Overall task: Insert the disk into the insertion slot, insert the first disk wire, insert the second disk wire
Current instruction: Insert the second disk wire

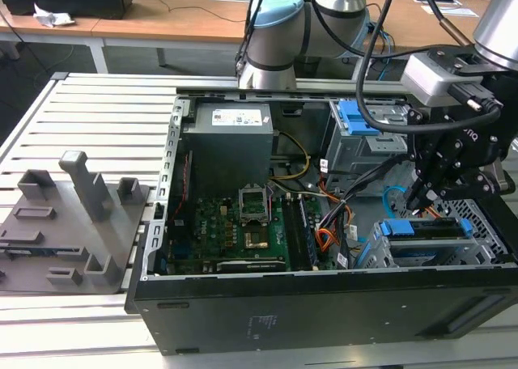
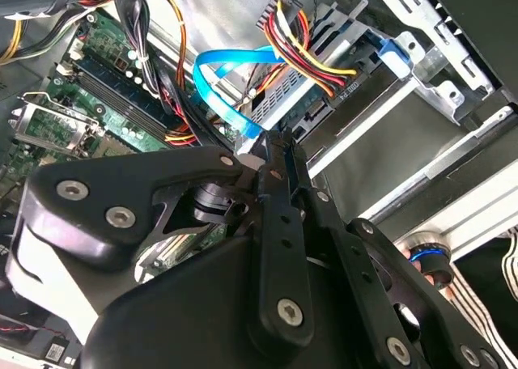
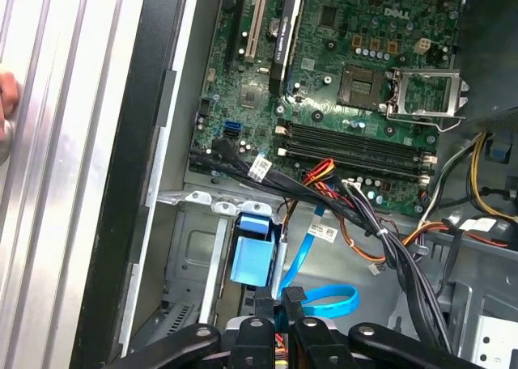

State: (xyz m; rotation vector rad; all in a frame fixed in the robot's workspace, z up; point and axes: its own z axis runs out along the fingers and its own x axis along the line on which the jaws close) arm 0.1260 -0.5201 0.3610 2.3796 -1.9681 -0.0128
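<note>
1. Blue wire point(image 2: 222, 98), plug end apparently pinched in the tightly closed gripper point(image 2: 279, 146).
2. Disk point(image 1: 426, 229) sits in the slot point(image 1: 468, 212), lower right of the exterior view.
3. Key now: plug square to port, gentle straight push.

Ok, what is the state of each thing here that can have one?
Case: open, side panel off.
CPU socket: open, empty.
Disk: sits in the slot.
Blue wire: looped, one end at the end effector's tips.
End effector: shut on the blue wire's end.
</note>
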